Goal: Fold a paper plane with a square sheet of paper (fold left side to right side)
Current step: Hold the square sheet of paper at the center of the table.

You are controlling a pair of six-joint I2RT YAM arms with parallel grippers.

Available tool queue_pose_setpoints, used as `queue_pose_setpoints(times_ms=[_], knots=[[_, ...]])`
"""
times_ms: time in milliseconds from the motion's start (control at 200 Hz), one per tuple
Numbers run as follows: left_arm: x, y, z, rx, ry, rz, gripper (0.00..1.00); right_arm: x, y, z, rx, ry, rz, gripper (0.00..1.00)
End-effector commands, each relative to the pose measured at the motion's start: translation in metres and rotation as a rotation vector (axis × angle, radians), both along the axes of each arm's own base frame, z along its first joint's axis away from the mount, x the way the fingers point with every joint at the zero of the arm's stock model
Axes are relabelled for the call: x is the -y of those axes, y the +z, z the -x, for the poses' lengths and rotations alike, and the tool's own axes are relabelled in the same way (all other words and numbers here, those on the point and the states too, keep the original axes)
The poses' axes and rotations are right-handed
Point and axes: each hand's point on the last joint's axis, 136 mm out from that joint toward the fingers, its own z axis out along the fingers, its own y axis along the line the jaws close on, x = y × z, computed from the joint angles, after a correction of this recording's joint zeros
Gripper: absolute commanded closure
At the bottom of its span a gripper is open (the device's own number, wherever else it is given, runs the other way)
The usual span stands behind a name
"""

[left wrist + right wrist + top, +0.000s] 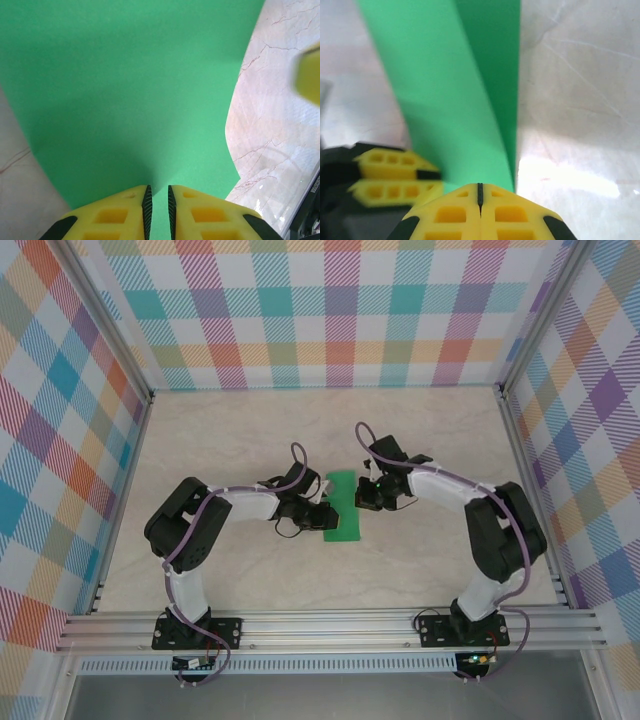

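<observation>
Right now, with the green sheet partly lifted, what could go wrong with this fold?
1. The left gripper seems to pinch the square sheet of paper only near its edge, so it could slip out and the flap drop back.
2. The lifted flap bows in a curve, so the crease may land skewed.
3. The closed right gripper is not holding the sheet down, so the paper may slide on the smooth table.
</observation>
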Motion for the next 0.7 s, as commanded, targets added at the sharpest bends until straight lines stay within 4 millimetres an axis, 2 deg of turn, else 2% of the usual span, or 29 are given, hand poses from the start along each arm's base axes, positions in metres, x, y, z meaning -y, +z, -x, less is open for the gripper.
queue_pose_setpoints(times_ms=[0,140,310,455,695], knots=[[-0.017,-0.024,0.014,-0.036,0.002,-0.097,0.80,-0.003,-0.004,0.033,-0.064,0.030,-0.046,0.98],[-0.016,-0.022,0.013,-0.031,0.001,-0.093,0.81,-0.014,-0.022,0.052,-0.123,0.027,-0.113,0.98],[-0.016,-0.020,0.013,-0.031,0.003,-0.092,0.81,-0.018,-0.037,0.051,-0.145,0.029,-0.091,0.99],[-0.017,-0.018,0.013,-0.022,0.000,-0.095,0.81,-0.007,-0.050,0.052,-0.161,0.012,-0.020,0.99],[-0.013,-0.005,0.010,-0.004,-0.009,-0.077,0.80,0.010,-0.072,0.068,-0.225,0.015,0.079,0.99]])
